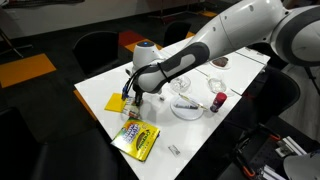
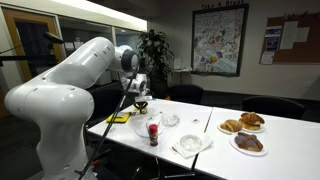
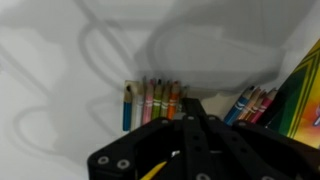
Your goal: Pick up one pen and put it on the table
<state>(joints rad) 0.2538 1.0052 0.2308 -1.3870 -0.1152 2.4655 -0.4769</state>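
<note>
A row of slim coloured pens (image 3: pixel 152 100), blue, pink, green and orange, sits side by side in the middle of the wrist view, with a second bunch (image 3: pixel 250 103) right of centre. The black two-fingered tool (image 3: pixel 190 112) comes down between the two bunches with its fingers pressed together. Whether a pen is pinched between them is hidden by the fingers themselves.

In an exterior view the tool (image 1: pixel 130 97) hangs low at left of centre, just above a flat yellow packet (image 1: pixel 112 102) on the large white desk (image 1: pixel 188 135).

To do this step well, I would rise slowly and straight up, watching that only one pen comes and that its neighbours are not dragged along. Then carry it to bare desk, away from the yellow-and-green crayon box (image 1: pixel 135 140). Lower until the pen lies flat before parting the fingers, so that it does not roll.
</note>
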